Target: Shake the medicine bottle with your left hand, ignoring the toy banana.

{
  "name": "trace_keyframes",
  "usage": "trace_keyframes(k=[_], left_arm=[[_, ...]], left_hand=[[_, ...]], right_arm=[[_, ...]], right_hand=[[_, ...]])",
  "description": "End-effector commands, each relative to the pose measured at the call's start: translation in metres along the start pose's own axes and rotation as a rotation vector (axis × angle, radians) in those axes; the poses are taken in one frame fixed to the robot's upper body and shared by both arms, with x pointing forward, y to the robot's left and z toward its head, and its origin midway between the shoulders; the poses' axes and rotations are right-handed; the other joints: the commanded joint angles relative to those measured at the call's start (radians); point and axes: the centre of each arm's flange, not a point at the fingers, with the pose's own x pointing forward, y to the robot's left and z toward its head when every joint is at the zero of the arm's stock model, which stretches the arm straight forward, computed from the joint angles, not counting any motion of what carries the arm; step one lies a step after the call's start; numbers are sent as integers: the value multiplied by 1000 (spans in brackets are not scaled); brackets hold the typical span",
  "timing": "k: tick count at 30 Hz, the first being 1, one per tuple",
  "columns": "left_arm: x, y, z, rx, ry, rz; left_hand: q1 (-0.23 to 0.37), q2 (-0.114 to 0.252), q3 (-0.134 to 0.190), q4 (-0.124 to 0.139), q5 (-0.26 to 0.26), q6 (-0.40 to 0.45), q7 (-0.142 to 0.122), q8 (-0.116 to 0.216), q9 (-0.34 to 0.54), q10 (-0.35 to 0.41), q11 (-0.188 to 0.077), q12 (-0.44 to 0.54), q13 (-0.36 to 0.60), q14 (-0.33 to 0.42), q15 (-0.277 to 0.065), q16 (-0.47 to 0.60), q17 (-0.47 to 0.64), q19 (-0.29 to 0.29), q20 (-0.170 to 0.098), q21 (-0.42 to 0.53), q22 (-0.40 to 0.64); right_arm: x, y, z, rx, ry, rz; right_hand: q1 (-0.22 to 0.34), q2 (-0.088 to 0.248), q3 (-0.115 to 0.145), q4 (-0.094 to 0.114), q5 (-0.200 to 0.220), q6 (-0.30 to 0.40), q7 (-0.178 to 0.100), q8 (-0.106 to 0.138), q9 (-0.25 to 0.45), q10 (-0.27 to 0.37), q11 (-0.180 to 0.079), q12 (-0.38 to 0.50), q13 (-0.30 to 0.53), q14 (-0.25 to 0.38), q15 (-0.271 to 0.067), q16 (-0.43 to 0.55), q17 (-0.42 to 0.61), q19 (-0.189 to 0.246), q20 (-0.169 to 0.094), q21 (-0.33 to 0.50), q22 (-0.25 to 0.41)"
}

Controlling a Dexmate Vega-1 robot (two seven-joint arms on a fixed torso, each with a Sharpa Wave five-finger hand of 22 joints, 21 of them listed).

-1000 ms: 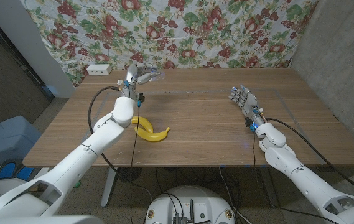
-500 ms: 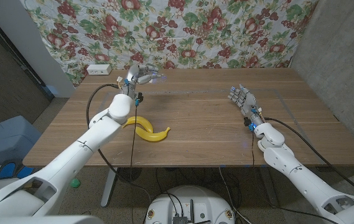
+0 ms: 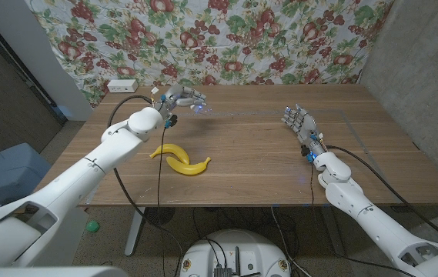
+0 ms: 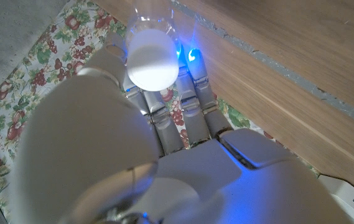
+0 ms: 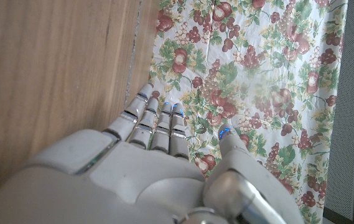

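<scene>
My left hand (image 3: 178,96) is raised over the table's far left part and grips the medicine bottle (image 3: 196,101), which shows as a pale blur past the fingers. In the left wrist view the hand (image 4: 164,124) closes round the clear bottle, its white cap (image 4: 153,59) facing the camera. Two yellow toy bananas lie on the table nearer than that hand, untouched. My right hand (image 3: 299,123) stands on the right side with straight, spread fingers (image 5: 155,121) and holds nothing.
A white power strip (image 3: 122,85) lies at the table's far left corner. A floral cloth (image 3: 280,38) hangs behind the table (image 3: 249,146). A blue bin (image 3: 7,173) and a small green ball (image 3: 91,225) are on the floor to the left.
My left hand has come down a little with the bottle, which still points sideways, and the forearm has moved with it. The right hand and the bananas have not moved.
</scene>
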Motion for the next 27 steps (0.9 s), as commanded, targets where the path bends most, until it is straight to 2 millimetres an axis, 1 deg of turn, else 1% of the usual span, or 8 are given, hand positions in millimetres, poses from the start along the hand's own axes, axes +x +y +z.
trace_keyframes(k=[1, 7, 8, 12, 15, 23, 27], left_arm=[[1, 2, 1, 19, 32, -53], [0, 2, 1, 17, 23, -41], [-1, 2, 1, 15, 17, -32], [-5, 2, 1, -6, -25, 39], [-10, 1, 0, -25, -66, 121], [-27, -4, -6, -118, -184, 400], [-31, -6, -8, -146, -214, 473]], left_hand=[[200, 187, 3, -3, 4, 7, 1, -1, 6, 13, -6, -3, 3, 249, -313, 0, 63, -6, -163, 9, 0], [201, 188, 4, -2, 4, 7, 3, -2, 6, 13, -7, -3, 5, 248, -313, -1, 63, -7, -163, 11, -4], [201, 187, 4, -2, 4, 6, 4, -3, 6, 15, -6, -3, 5, 248, -313, -1, 63, -7, -163, 12, -5], [201, 187, 4, -3, 4, 8, 5, -3, 6, 14, -6, -4, 6, 248, -313, -2, 63, -8, -164, 14, -7], [201, 187, 4, -2, 4, 7, 0, -4, 6, 15, -5, -4, 5, 249, -313, -2, 63, -9, -163, 16, -9], [200, 188, 4, -2, 4, 9, 2, -4, 6, 16, -6, -5, 6, 248, -314, -3, 63, -10, -163, 20, -14], [200, 188, 4, -1, 4, 9, 1, -5, 6, 16, -9, -6, 7, 249, -314, -3, 63, -10, -163, 22, -17]], right_arm=[[-1, 1, 1, -1, -3, 2], [0, 1, 1, -5, -2, 7], [0, 1, 1, -3, -2, 6], [-1, 0, 1, -5, -3, 6], [-2, -1, 1, 0, -3, 0], [-3, -3, 0, 2, -4, -1], [-3, -3, 0, 5, -4, -1]], right_hand=[[-3, -1, 3, -3, -3, 2, 4, -2, 3, 4, 5, 1, 2, 8, -1, -3, 3, 9, -1, -2, 4], [-3, -1, 3, -3, -3, 3, 4, -1, 3, 4, 4, 1, 2, 8, -2, -3, 3, 9, -1, -3, 4], [-3, -1, 3, -3, -3, 3, 4, -2, 3, 3, 0, 1, 2, 8, -2, -3, 3, 9, -1, -4, 4], [-3, -1, 3, -3, -3, 4, 4, -1, 3, 4, 2, 1, 2, 8, -2, -3, 3, 10, -1, -4, 4], [-4, 0, 3, -3, -3, 4, 4, -1, 3, 4, 2, 1, 2, 7, -3, -3, 3, 10, -1, -5, 5], [-4, 0, 4, -4, -3, 2, 5, -2, 3, 4, 4, 1, 2, 7, -2, -4, 2, 11, -1, -7, 5], [-4, -1, 4, -4, -3, 3, 5, -1, 3, 4, 5, 1, 2, 7, -2, -4, 2, 11, -1, -8, 5]])
